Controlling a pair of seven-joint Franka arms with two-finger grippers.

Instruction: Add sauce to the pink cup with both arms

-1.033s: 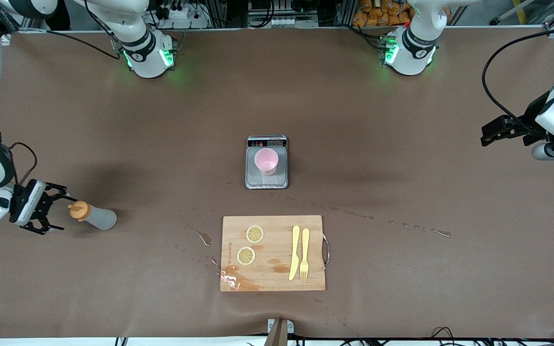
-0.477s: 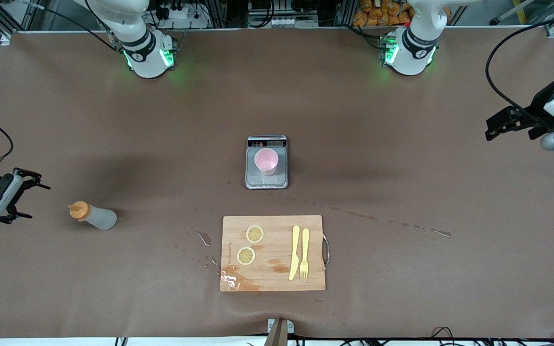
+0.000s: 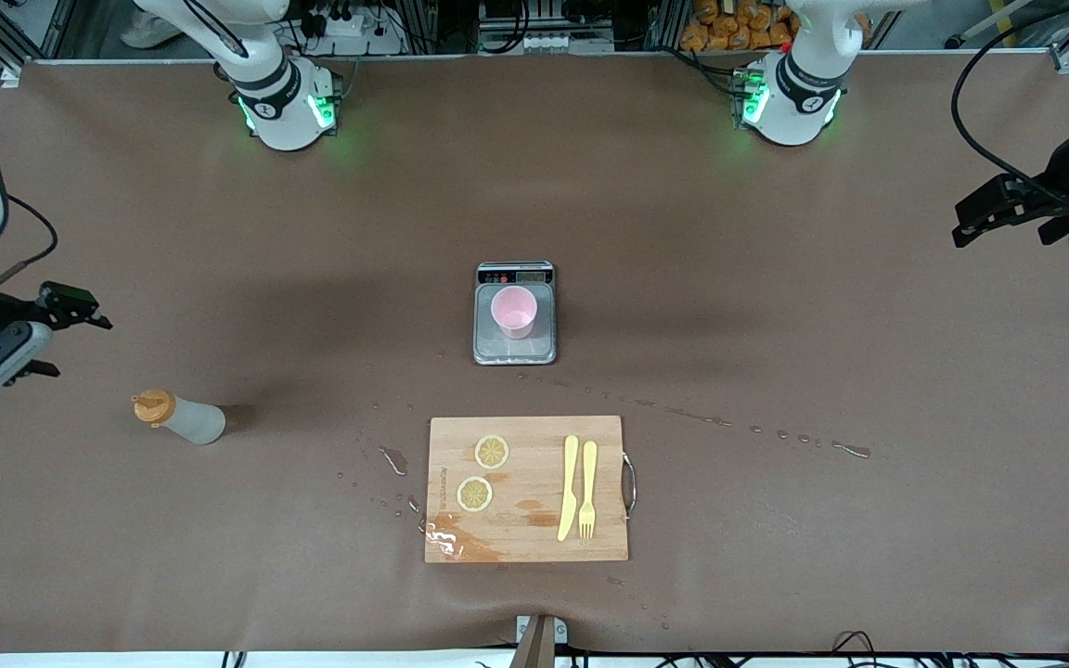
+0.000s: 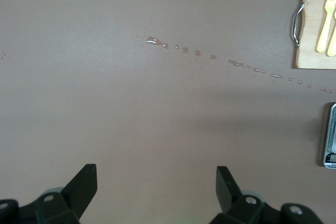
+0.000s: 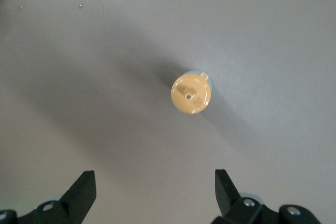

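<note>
Sauce (image 3: pixel 178 417) upright, orange-capped, greyish body; both end effectors (image 5: pixel 155 192) (image 4: pixel 156 187) spread wide, holding nothing

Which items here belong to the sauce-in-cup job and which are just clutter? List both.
Job items: sauce bottle, standing toward the right arm's end; pink cup on the scale; right gripper and left gripper, both open and empty.

Clutter: cutting board, two lemon slices, knife, fork, spilled droplets.
</note>
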